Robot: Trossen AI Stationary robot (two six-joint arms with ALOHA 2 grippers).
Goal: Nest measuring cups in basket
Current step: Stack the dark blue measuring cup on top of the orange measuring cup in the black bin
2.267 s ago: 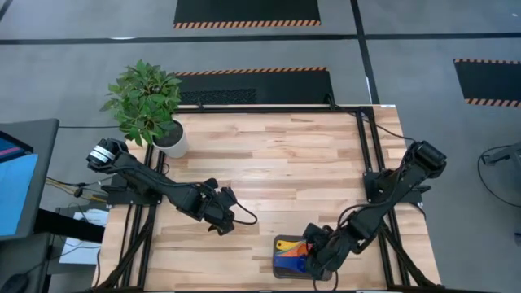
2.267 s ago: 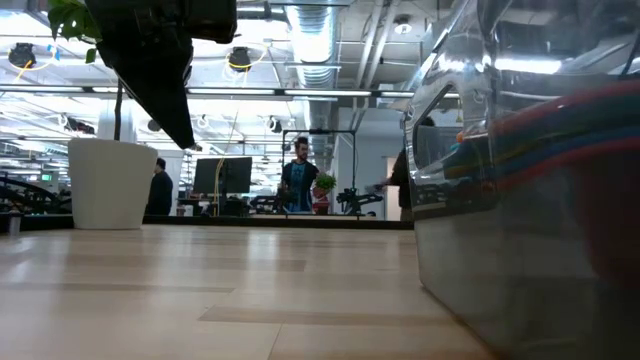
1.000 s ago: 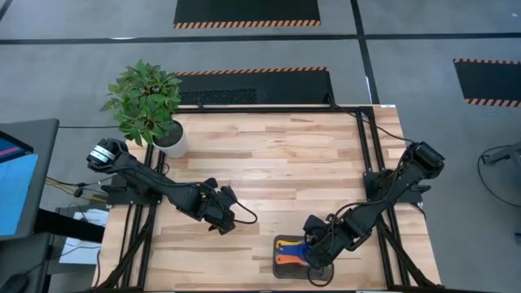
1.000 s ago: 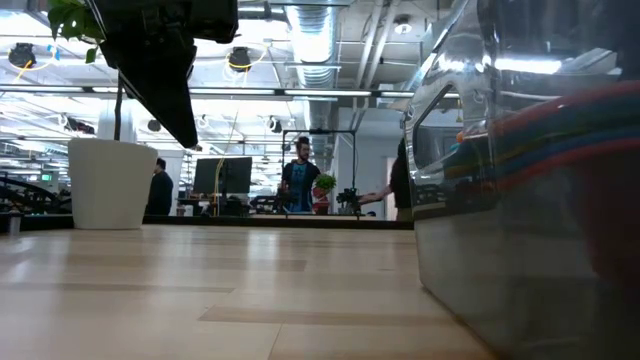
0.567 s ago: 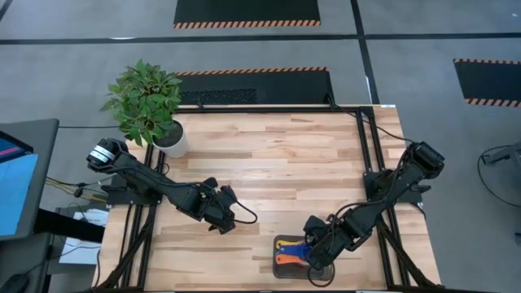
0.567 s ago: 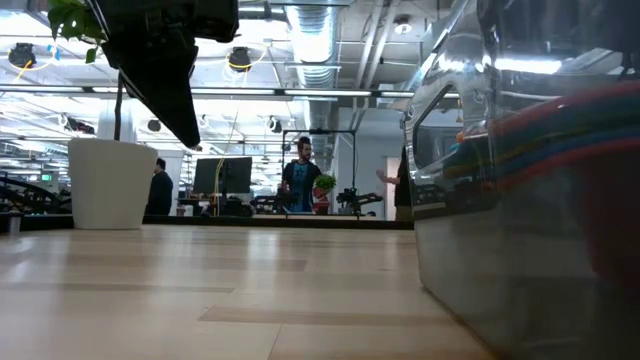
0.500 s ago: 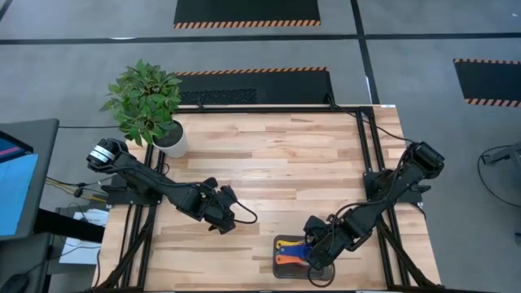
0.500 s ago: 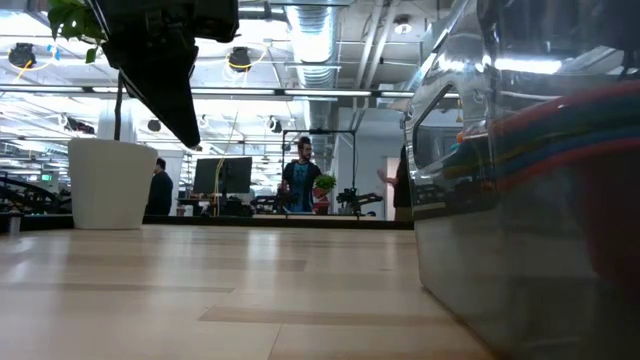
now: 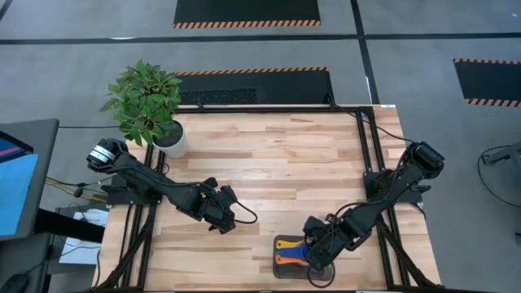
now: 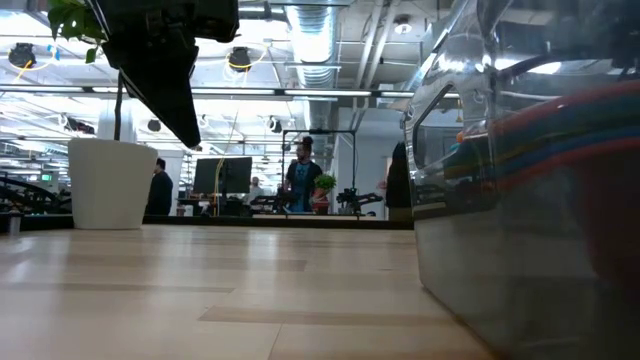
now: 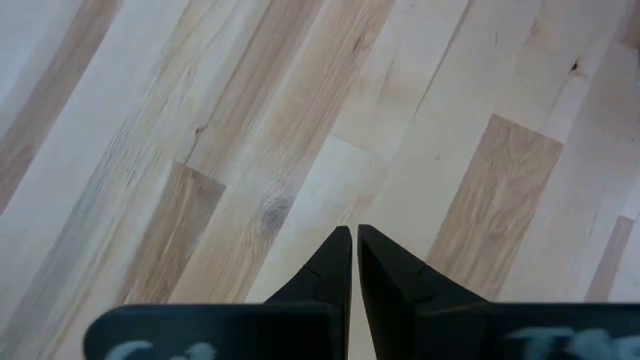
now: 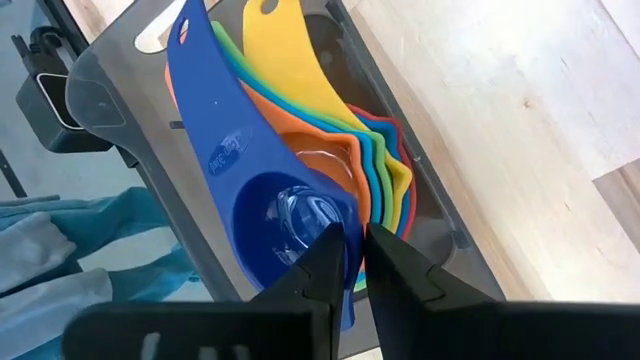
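Right gripper [image 12: 352,262]: fingers nearly together, only a thin gap showing, tips at the bowl of the dark blue cup; clamped on its rim. In the high view it [image 9: 319,254] sits at the near edge of the table [image 9: 269,155].

Measuring cups [image 12: 290,170]: one nested stack inside the basket [image 12: 110,100]. Colours countable from the handles and rims: dark blue uppermost, then orange, lighter blue, green, yellow, another blue, red. An eighth cannot be made out.

Basket: one, dark grey, near the table's front edge; the low view shows it [image 10: 530,200] close and blurred, cut off at the right.

Left gripper [image 11: 354,240]: fingers pressed together, holding nothing, above bare wood left of centre [image 9: 221,213].

Table: light wooden planks. One potted plant [image 9: 146,102] at the far left corner.

Room: ceiling lights, ducts, monitors; two or more people [image 10: 303,178] standing far off, indistinct.
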